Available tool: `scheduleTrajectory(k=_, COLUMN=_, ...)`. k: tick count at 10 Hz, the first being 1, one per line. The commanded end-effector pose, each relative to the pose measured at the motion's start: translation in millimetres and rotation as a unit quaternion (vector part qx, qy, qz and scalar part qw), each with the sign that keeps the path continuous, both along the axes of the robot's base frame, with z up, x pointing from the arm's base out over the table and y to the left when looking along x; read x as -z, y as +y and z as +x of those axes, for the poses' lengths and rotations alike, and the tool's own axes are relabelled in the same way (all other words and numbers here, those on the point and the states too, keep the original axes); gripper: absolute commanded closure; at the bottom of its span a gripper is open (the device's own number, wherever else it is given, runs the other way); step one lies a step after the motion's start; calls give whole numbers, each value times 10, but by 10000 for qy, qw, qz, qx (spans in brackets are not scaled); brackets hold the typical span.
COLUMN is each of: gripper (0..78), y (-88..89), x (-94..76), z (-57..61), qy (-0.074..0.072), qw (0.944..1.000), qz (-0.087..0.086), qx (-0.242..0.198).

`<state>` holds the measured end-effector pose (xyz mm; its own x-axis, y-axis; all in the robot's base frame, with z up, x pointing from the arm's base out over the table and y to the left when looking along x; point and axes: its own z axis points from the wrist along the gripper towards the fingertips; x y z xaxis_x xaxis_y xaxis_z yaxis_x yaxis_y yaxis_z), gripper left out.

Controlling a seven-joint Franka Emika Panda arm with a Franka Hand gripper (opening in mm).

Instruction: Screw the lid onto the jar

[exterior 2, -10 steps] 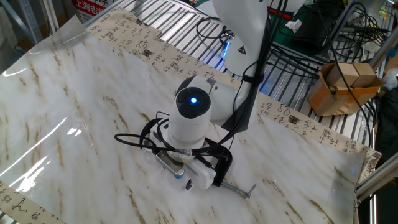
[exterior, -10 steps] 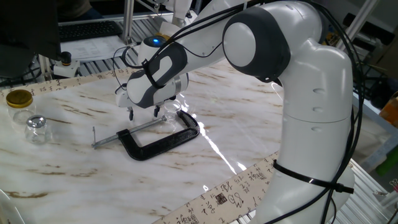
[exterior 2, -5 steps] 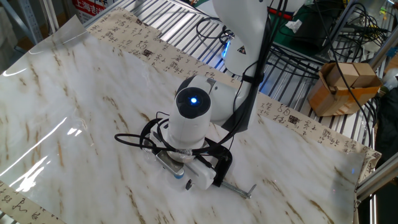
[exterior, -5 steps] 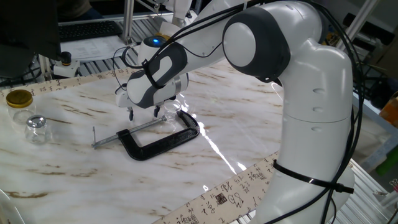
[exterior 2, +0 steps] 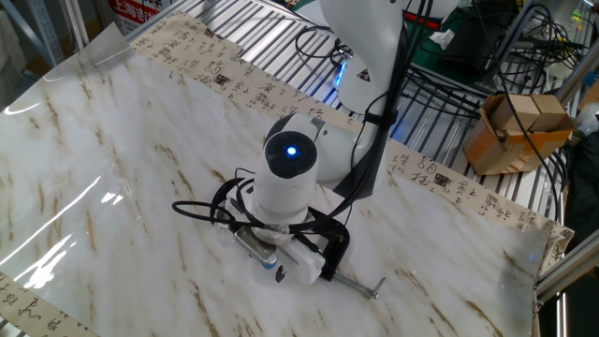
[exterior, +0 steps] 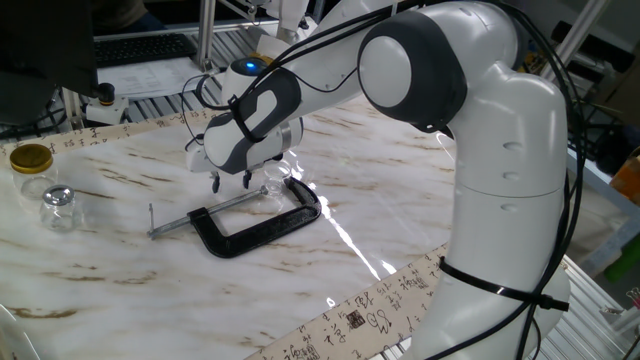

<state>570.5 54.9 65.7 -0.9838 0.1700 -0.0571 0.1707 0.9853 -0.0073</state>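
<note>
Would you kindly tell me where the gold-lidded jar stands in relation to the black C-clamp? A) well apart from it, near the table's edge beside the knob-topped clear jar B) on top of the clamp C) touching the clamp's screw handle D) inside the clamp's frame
A: the gold-lidded jar stands near the table's edge by the knob-topped clear jar, well apart from the black C-clamp.

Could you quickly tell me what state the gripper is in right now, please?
Gripper: fingers apart, so open, low beside the clamp with the jars well away; holding nothing visible.
</note>
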Motion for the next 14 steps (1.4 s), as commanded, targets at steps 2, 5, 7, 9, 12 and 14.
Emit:
scheduleTrajectory(k=2, gripper=764, y=0, x=-14, z=13, qy=-20, qw=10000, qz=-5, qx=-8)
scheduleTrajectory(k=5, gripper=764, y=-1, x=-150, z=5, qy=44, qw=10000, qz=-16, qx=61)
scheduleTrajectory(k=7, gripper=764, y=-4, x=-189, z=3, qy=48, qw=10000, qz=-22, qx=80)
scheduleTrajectory(k=9, gripper=764, y=-7, x=-245, z=-3, qy=47, qw=9999, qz=-25, qx=130)
scheduleTrajectory(k=12, gripper=764, y=-29, x=-436, z=-23, qy=85, qw=9997, qz=-53, qx=220)
scheduleTrajectory(k=14, gripper=764, y=-57, x=-595, z=-22, qy=97, qw=9995, qz=-48, qx=286)
